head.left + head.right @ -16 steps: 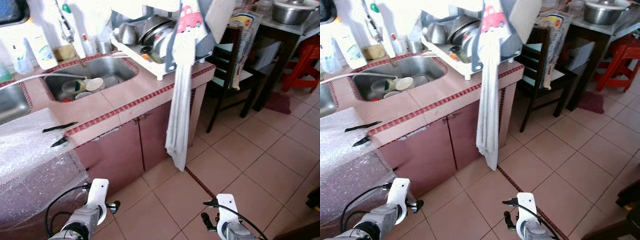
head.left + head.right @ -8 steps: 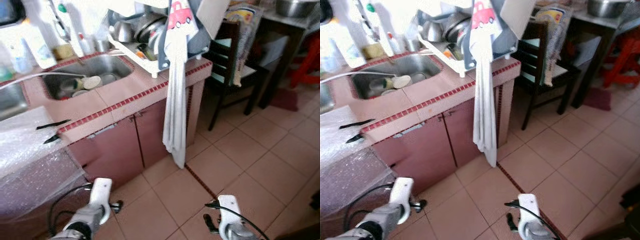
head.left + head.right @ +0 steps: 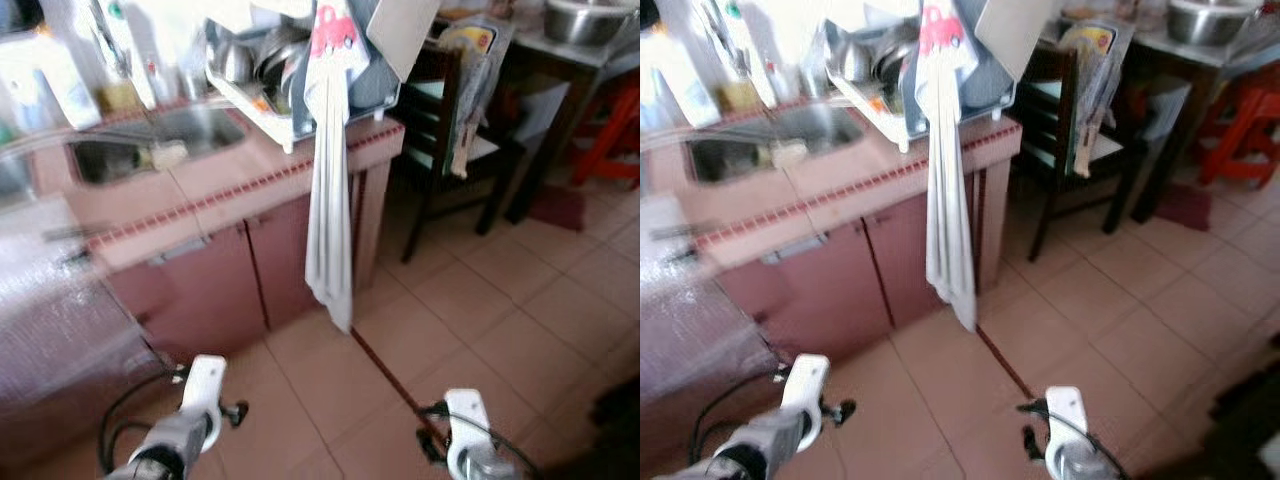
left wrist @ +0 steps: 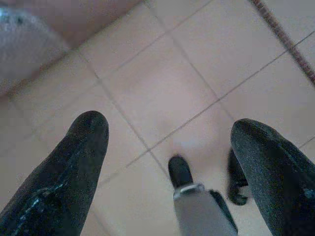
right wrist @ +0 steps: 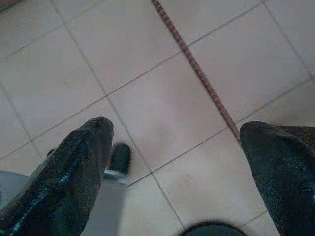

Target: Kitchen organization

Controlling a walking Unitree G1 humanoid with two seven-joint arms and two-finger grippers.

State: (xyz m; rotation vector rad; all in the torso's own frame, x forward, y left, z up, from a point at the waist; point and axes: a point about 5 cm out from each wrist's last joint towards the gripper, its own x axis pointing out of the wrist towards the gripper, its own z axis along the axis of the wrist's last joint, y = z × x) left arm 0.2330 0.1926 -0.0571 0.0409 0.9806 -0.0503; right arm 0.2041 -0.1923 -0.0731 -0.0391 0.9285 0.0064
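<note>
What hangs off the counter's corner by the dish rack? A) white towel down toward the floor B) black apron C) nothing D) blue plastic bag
A: a long white towel hangs from the dish rack end of the pink counter, down past the cabinet doors, its tip near the floor tiles.

The whole view shifts and blurs as the camera moves: the counter (image 3: 200,205) and hanging towel (image 3: 328,200) slide leftward.

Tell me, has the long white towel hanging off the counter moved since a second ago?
No. The white towel still hangs from the dish rack at the counter's corner; the whole picture shifted, so the camera moved.
</note>
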